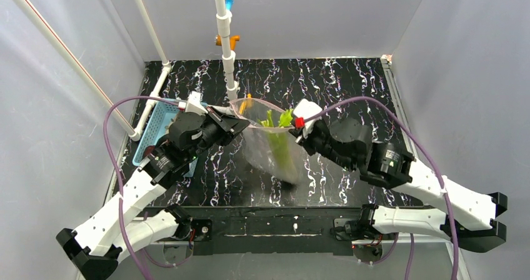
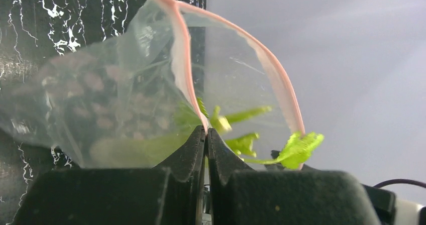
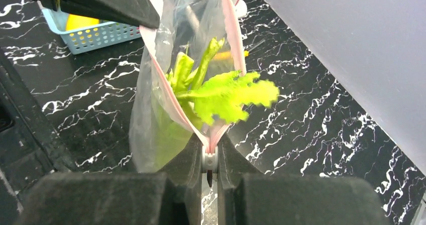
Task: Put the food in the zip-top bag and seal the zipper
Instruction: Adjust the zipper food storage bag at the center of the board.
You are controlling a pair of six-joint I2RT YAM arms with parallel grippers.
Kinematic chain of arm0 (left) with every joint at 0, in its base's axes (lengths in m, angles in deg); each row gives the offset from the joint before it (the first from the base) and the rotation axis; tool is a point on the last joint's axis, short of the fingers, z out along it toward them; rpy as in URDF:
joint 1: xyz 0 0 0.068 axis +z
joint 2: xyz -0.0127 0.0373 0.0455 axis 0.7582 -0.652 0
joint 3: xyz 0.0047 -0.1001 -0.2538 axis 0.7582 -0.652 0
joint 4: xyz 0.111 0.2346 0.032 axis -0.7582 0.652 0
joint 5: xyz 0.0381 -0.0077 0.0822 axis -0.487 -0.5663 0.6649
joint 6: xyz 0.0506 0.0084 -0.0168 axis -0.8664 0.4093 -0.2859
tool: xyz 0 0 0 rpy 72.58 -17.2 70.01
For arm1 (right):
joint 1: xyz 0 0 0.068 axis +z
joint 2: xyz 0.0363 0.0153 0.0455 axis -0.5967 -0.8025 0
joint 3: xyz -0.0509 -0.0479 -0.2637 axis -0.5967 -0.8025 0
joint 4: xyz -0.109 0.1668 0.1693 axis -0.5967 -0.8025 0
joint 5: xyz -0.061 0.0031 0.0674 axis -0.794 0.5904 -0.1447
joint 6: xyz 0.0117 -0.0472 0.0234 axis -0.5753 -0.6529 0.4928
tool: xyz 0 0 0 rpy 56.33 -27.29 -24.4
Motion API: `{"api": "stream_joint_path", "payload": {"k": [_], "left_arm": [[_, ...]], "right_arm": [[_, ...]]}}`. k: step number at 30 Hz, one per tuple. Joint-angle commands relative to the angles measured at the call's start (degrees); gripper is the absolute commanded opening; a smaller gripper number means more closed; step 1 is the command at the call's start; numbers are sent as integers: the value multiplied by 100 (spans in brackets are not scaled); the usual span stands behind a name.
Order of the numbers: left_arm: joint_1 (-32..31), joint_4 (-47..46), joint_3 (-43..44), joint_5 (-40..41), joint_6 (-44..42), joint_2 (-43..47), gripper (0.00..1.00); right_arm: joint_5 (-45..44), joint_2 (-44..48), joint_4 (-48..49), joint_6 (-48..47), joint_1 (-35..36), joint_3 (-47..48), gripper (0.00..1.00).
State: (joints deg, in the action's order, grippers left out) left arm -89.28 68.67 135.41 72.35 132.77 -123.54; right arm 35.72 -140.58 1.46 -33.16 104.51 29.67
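Note:
The clear zip-top bag (image 1: 265, 152) hangs above the table between my two grippers, its mouth up and spread open. Its pinkish-red zipper (image 2: 183, 59) forms an open loop. Green celery stands inside, its leafy top (image 3: 226, 94) poking out of the mouth. My left gripper (image 2: 206, 130) is shut on the zipper strip at the bag's left end. My right gripper (image 3: 211, 144) is shut on the zipper's small grey slider (image 3: 209, 160) at the right end. A yellow fruit (image 3: 80, 21) lies in the basket.
A light-blue mesh basket (image 1: 156, 127) stands at the left, behind my left arm. A white pipe post (image 1: 226, 49) rises just behind the bag. Grey walls enclose the black marbled table (image 1: 350, 86) on three sides.

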Motion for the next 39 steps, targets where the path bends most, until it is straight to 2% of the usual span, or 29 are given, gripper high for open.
{"api": "stream_joint_path", "payload": {"k": [1,6,12,17,20,25,28,32,35,39], "left_arm": [[43,310,-223,415,-68,221,0],[50,460,-533,626,-103,403,0],[50,669,-116,568,-501,381,0],[50,519,297,219,-744,219,0],[43,343,296,5,-894,142,0],[49,-53,87,-279,-1108,36,0],[43,110,247,-326,-1276,-228,0],[50,-9,746,-577,-1519,-454,0],[45,182,1328,-767,-1695,-501,0],[47,363,1133,-582,-1535,-308,0]], "right_arm": [[794,-600,-1281,-93,-206,952,1],[1131,-1299,-1487,-101,-258,1172,1],[1152,-899,-1034,-163,-258,1162,1],[1130,-720,-867,-59,-257,1147,1],[726,-555,-580,43,-252,854,1],[898,-180,176,327,-257,180,1],[753,-218,455,417,-258,-25,1],[276,-337,650,264,-258,139,1],[269,-345,664,61,-255,421,1],[387,-350,619,16,-258,509,1]]}}
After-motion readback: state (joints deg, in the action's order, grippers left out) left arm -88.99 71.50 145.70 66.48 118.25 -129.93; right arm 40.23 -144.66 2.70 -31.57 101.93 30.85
